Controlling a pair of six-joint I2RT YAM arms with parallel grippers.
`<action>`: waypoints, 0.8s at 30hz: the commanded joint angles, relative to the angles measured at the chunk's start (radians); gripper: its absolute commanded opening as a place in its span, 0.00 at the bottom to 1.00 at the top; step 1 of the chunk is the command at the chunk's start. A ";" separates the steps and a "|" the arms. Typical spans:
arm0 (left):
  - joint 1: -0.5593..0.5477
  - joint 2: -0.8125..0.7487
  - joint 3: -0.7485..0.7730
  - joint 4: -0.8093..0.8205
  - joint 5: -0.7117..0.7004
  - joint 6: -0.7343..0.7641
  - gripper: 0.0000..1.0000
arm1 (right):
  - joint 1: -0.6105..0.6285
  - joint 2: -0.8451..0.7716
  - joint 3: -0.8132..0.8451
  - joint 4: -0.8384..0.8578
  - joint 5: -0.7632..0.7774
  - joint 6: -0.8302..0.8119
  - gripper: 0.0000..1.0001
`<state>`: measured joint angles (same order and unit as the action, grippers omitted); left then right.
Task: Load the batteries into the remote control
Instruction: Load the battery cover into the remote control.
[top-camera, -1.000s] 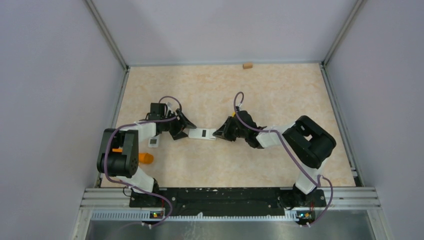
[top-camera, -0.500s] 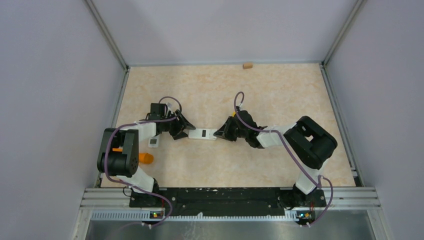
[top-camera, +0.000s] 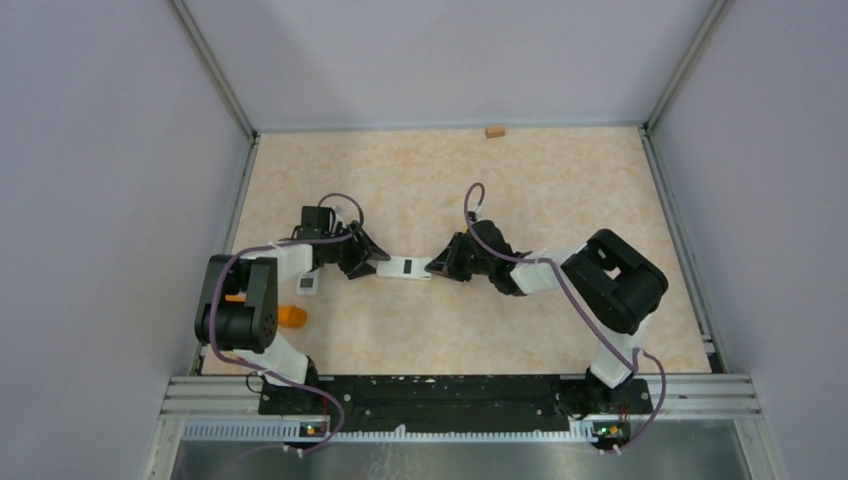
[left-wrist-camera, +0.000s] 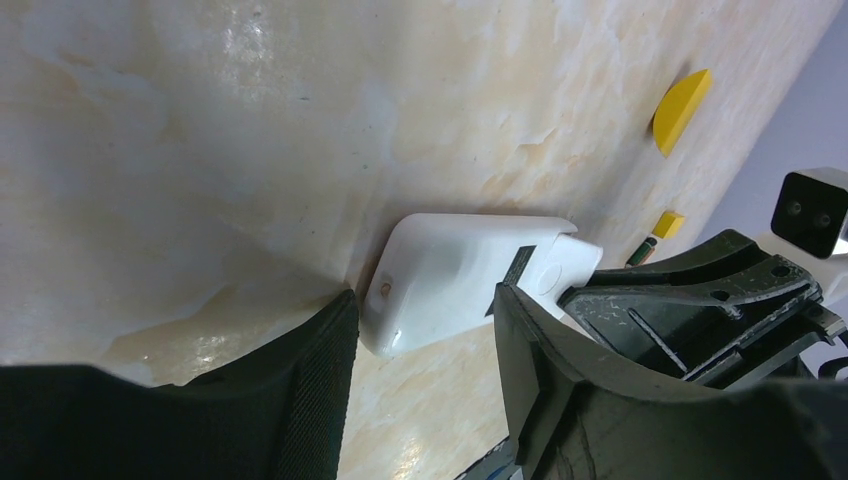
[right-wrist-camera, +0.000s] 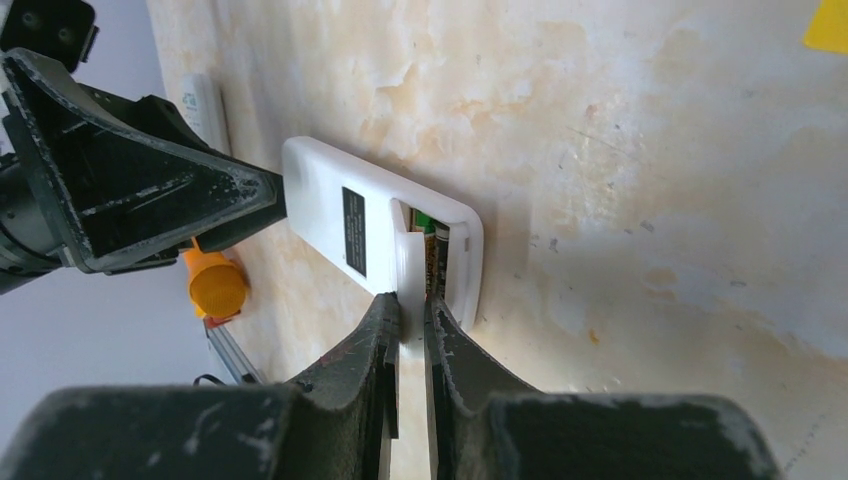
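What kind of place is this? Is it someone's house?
Probably a robot test booth, not a house: plain grey walls box in a beige marbled tabletop, and black-and-white robot arms, left and right, are bolted to a metal rail at its near edge.

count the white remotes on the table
2. The plain-backed remote lies mid-table between the left end effector and right end effector. The screen remote sits further left, just beyond the orange cylinder. No others visible.
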<state>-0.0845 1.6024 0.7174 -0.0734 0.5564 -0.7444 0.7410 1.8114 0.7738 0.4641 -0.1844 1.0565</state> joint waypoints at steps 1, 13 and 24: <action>0.003 0.025 0.011 -0.017 -0.026 0.028 0.56 | -0.006 0.040 0.045 -0.019 -0.026 -0.017 0.00; 0.003 0.005 0.012 -0.026 -0.038 0.026 0.56 | -0.009 -0.014 0.113 -0.230 0.021 -0.031 0.27; 0.003 -0.005 0.014 -0.035 -0.046 0.029 0.59 | -0.011 -0.058 0.093 -0.216 0.047 -0.060 0.40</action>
<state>-0.0837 1.6077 0.7204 -0.0750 0.5606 -0.7452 0.7311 1.8069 0.8646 0.2413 -0.1589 1.0164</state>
